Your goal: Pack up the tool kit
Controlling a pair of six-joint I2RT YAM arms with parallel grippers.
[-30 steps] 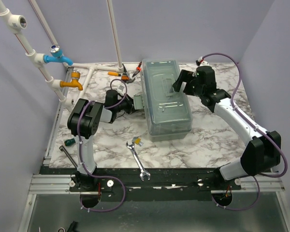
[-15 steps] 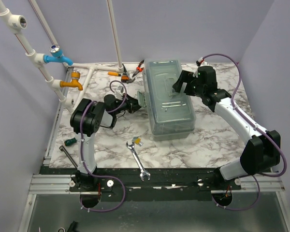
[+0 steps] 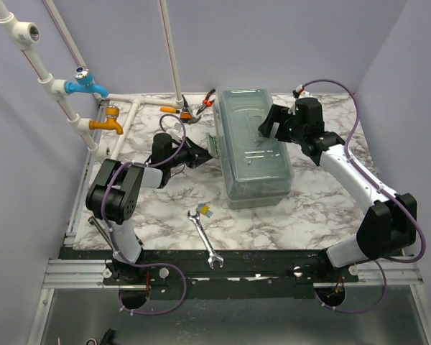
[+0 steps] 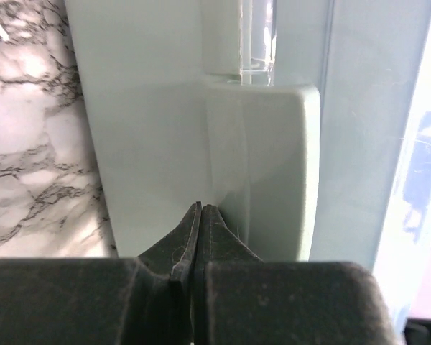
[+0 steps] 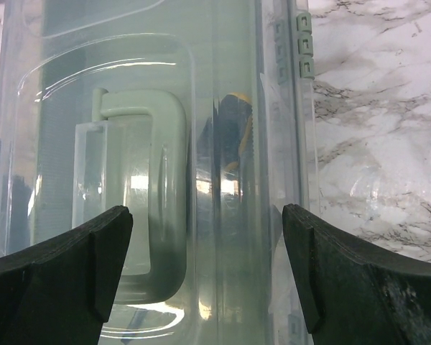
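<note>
The grey-green toolbox [image 3: 251,144] stands mid-table with its translucent lid down. My left gripper [image 3: 203,157] is shut and empty, its tips at the latch [image 4: 266,165] on the box's left side. My right gripper [image 3: 267,129] is open over the lid's right part; in the right wrist view it [image 5: 205,287] spans the lid above the handle [image 5: 140,194], and a black-and-yellow tool [image 5: 237,133] shows through the lid. Pliers [image 3: 199,106] with red and orange handles lie at the back, left of the box.
A wrench [image 3: 204,238] and a small yellow-tagged piece [image 3: 204,210] lie near the front. A metal bar [image 3: 99,228] lies at the front left by the left arm. White pipes with a blue [image 3: 85,86] and an orange tap [image 3: 108,125] stand at the back left.
The left arm has risen a little, its shut gripper still at the box's left side. The toolbox has shifted slightly right and turned. The right gripper stays over the lid.
</note>
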